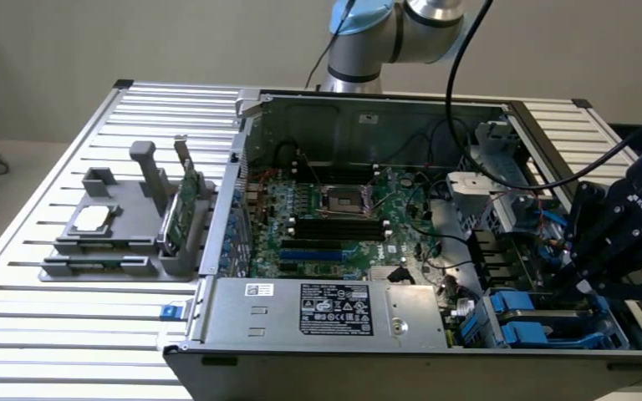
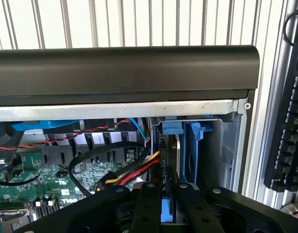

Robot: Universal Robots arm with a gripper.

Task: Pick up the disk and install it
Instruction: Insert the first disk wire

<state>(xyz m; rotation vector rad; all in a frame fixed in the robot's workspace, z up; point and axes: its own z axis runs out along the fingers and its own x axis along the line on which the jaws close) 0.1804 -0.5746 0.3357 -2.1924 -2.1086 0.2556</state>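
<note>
The disk stands on edge in the drive bay at the corner of the open computer case, between blue carrier rails. A blue tab caps its far end. My gripper reaches down into that bay and is shut on the disk's near edge, one black finger on each side. In the exterior view, the gripper hangs over the blue drive carriers at the case's lower right. The disk's label is hidden.
Red, yellow and black cables run right beside the bay. The motherboard and power supply fill the case. A grey holder on the slatted table carries a square chip and a green card. A keyboard lies outside the case.
</note>
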